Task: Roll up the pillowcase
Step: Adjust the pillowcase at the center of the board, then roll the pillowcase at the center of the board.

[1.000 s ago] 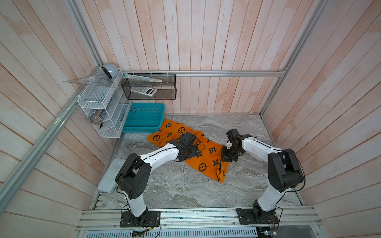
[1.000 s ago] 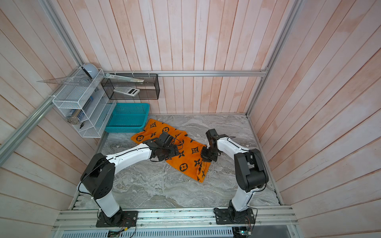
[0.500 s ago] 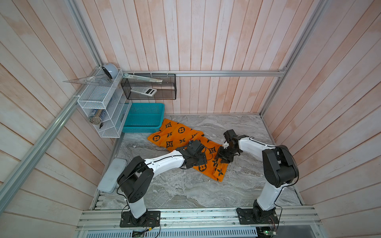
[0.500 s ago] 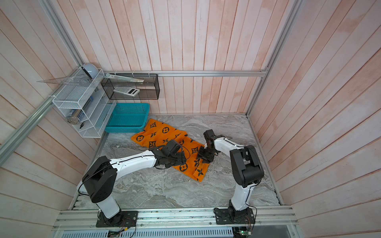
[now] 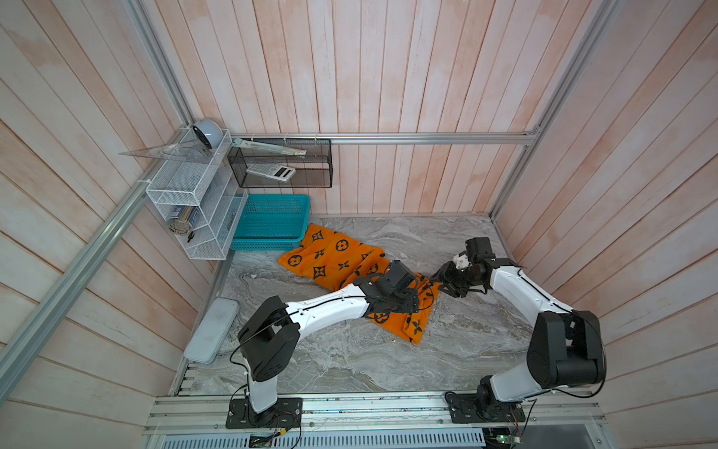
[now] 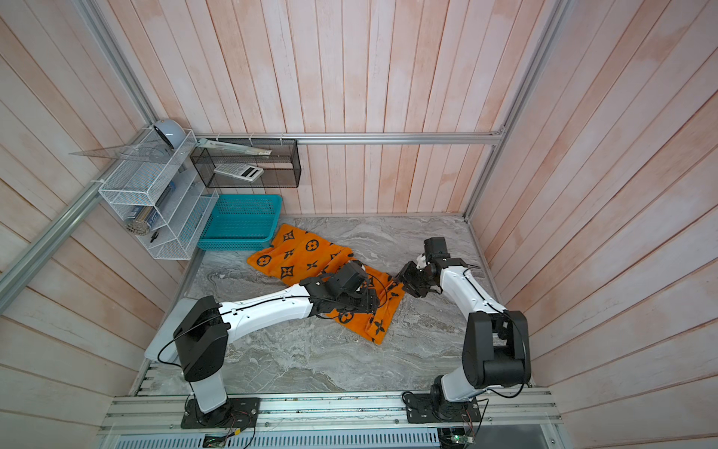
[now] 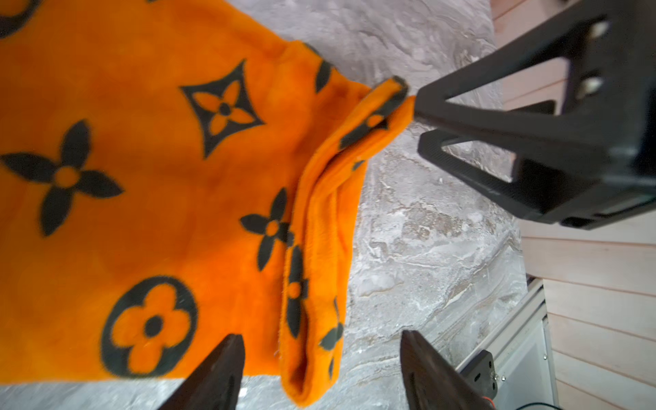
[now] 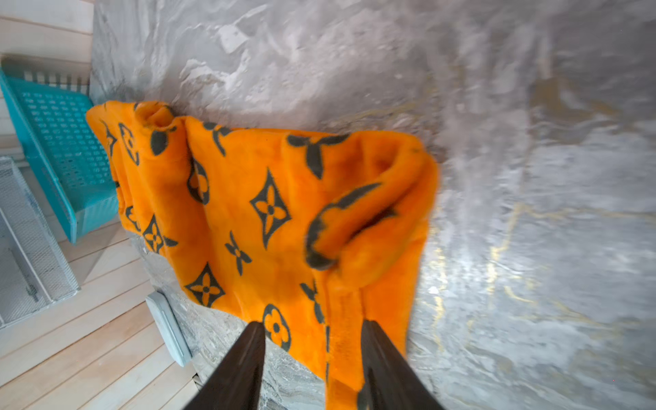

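The orange plush pillowcase (image 5: 330, 260), black flower prints, lies spread slantwise on the worktop (image 5: 349, 361), one end folded over

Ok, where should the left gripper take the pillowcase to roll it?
Take the doubled-over lip at the end of the pillowcase away from the teal basket. Come from above with the left gripper straddling it, one finger on the bare table side: that edge stands raised, while the rest lies mostly flat.

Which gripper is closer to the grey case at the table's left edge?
Left. The left gripper hangs over the pillowcase, toward the grey case; the right gripper is at the cloth's far edge, farther off.
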Controlling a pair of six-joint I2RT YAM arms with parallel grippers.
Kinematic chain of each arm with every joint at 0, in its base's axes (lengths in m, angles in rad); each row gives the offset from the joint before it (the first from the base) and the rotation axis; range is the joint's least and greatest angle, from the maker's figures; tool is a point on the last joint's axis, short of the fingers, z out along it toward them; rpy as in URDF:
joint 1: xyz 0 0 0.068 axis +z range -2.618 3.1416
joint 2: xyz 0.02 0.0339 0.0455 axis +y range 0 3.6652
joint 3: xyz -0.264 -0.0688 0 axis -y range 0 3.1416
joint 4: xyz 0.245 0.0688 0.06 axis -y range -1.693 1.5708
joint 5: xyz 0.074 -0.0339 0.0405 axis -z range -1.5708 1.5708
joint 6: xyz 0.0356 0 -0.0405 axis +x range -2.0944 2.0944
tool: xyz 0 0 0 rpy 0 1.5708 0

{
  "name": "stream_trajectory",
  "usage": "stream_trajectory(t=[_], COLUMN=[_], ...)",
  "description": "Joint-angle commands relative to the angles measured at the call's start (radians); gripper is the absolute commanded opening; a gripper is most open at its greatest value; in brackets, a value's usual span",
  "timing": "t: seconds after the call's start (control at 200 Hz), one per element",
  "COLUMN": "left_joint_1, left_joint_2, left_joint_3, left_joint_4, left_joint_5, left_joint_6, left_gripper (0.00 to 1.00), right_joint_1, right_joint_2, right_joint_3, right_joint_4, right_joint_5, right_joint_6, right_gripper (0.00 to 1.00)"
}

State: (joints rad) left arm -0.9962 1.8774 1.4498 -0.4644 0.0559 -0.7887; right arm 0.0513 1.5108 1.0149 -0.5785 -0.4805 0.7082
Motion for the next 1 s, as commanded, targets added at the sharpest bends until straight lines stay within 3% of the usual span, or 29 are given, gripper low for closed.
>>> stream_trajectory(t=[0.0, 0.16, 0.33, 0.445, 0.71, 0.865, 0.94, 0.995], left_joint_1=[-0.03, -0.03, -0.029, -0.017, -0.002, 0.001, 0.018, 0.043], left_joint_2=[0.071, 0.13, 0.224, 0.249, 0.247, 0.224, 0.198, 0.171], left_joint_3=[0.027, 0.033, 0.09, 0.102, 0.067, 0.002, -0.034, -0.063], left_joint_4=[-0.093, -0.124, -0.147, -0.179, -0.173, -0.117, -0.085, -0.054], left_joint_5=[0.017, -0.003, -0.035, -0.08, -0.061, -0.023, -0.006, 0.009], left_joint_6=[0.078, 0.121, 0.134, 0.119, 0.112, 0.089, 0.069, 0.054], left_gripper=[0.71, 0.64, 0.49, 0.38, 0.29, 0.29, 0.41, 0.53], right_joint_1=[-0.036, -0.032, -0.003, 0.041, 0.145, 0.165, 0.168, 0.168], right_joint_2=[-0.037, -0.058, -0.028, 0.011, 0.141, 0.194, 0.193, 0.186], right_joint_3=[-0.047, -0.132, -0.201, -0.199, -0.147, -0.134, -0.139, -0.144], right_joint_4=[-0.066, -0.048, -0.002, 0.015, 0.046, 0.059, 0.065, 0.07], right_joint_5=[-0.021, -0.05, -0.046, -0.022, 0.021, 0.039, 0.052, 0.055], right_joint_6=[-0.063, -0.095, -0.1, -0.098, -0.079, -0.081, -0.075, -0.073], right_gripper=[0.5, 0.52, 0.53, 0.53, 0.52, 0.46, 0.37, 0.24])
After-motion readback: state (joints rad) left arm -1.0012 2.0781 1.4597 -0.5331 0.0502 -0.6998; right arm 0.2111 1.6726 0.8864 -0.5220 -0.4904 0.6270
